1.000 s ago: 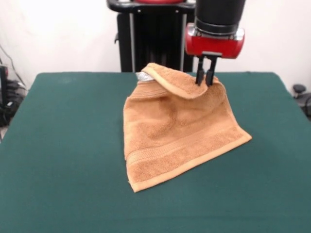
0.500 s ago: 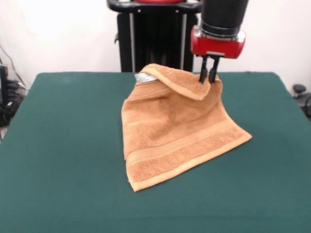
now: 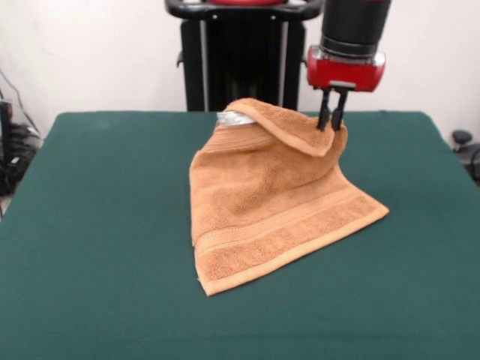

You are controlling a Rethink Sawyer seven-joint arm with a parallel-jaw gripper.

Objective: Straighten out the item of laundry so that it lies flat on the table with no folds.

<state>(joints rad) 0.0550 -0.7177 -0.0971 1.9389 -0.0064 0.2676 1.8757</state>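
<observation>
1. I saw the towel (image 3: 266, 206) below and to the left of the claw (image 3: 332, 120), on the middle of the table (image 3: 90, 225) and not flat.
2. Its far right corner was raised off the felt, right at the claw's tips, and from there the cloth sloped down and forward, away from the claw.
3. A folded-over flap ran left from the claw along the top of the towel, its rounded hem facing me and drooping over the layer beneath.
4. At the flap's far end, well left of the claw, a bit of white tag (image 3: 235, 118) showed under the fold.
5. The lower part, well below the claw, lay spread on the table, with a border band running across near the front hem; one corner pointed toward me, and another pointed right, down and to the right of the claw.
6. The claw itself was nearly closed, its two dark fingers (image 3: 324, 118) close together and pinching the towel's raised corner; cloth showed at their tips.
7. Above the fingers I could see the red wrist housing (image 3: 346, 73) and the black arm segment (image 3: 356, 26), both upright.
8. The table spread out bare around the towel.
</observation>
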